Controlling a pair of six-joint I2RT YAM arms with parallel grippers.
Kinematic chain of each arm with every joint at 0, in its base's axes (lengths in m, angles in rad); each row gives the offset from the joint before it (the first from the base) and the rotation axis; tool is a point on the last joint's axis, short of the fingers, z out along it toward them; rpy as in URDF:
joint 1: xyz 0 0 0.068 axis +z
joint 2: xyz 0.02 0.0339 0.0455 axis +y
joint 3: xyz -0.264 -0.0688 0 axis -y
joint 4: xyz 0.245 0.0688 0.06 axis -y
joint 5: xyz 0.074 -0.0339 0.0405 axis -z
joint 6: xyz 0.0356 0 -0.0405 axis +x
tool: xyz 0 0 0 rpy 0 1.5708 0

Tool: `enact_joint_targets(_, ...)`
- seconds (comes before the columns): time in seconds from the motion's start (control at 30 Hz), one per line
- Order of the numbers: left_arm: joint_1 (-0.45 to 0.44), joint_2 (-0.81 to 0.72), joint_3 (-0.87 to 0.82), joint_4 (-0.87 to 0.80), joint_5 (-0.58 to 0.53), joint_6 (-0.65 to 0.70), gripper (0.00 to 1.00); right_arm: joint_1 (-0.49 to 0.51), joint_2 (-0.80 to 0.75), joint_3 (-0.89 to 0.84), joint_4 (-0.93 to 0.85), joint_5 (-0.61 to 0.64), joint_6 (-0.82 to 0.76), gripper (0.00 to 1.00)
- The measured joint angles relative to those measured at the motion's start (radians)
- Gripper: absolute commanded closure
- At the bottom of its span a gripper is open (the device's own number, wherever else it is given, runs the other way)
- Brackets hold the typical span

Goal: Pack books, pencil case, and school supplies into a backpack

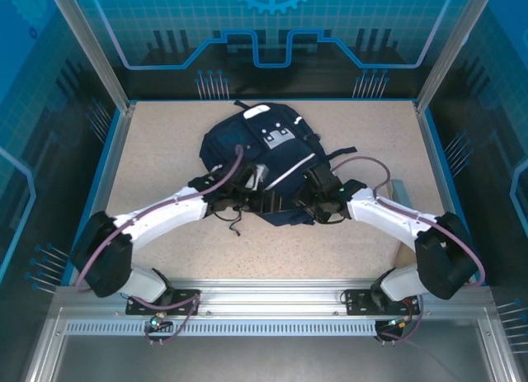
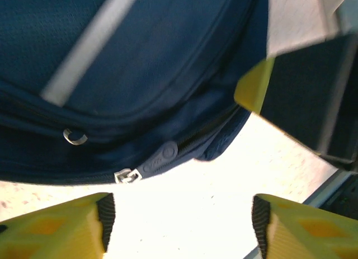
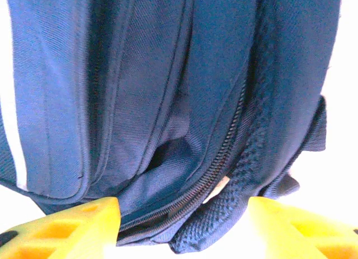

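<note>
The navy backpack (image 1: 266,155) lies flat in the middle of the table, white stripe and patch facing up. My left gripper (image 1: 242,186) is at its near-left edge. In the left wrist view the left gripper (image 2: 179,214) stands open over bare table, just short of the grey zipper pull (image 2: 160,156) on the backpack (image 2: 156,57). My right gripper (image 1: 318,202) is at the near-right edge. In the right wrist view the right gripper (image 3: 182,222) is open, its yellow fingers either side of the backpack's zipped edge (image 3: 224,152). The books, pencil case and school supplies are out of view.
A dark strap end (image 1: 236,226) trails onto the table near the left arm. A small grey thing (image 1: 399,189) lies by the right arm near the table's right rim. Metal posts and blue walls (image 1: 115,143) enclose the table. The other arm's yellow finger (image 2: 254,86) sits close in the left wrist view.
</note>
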Motion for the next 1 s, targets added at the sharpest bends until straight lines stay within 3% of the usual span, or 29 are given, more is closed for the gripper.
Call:
enact_joint_targets(0.17,0.104,-0.105,0.000,-0.030,-0.023,-0.002,0.13,0.016,-0.016,0.087,-0.110,0.089,-0.101,0.34)
enact_joint_targets(0.37,0.164,-0.143,0.000,-0.089,-0.093,-0.003,0.08,0.080,0.008,0.203,-0.173,0.135,-0.270,0.39)
enact_joint_targets(0.7,0.186,-0.142,-0.047,-0.113,-0.103,-0.053,0.12,0.087,0.150,0.254,-0.115,-0.091,-0.550,0.51)
enact_joint_targets(1.0,0.186,-0.084,-0.066,-0.072,-0.037,-0.113,0.19,0.087,0.233,0.265,-0.086,-0.177,-0.611,0.53)
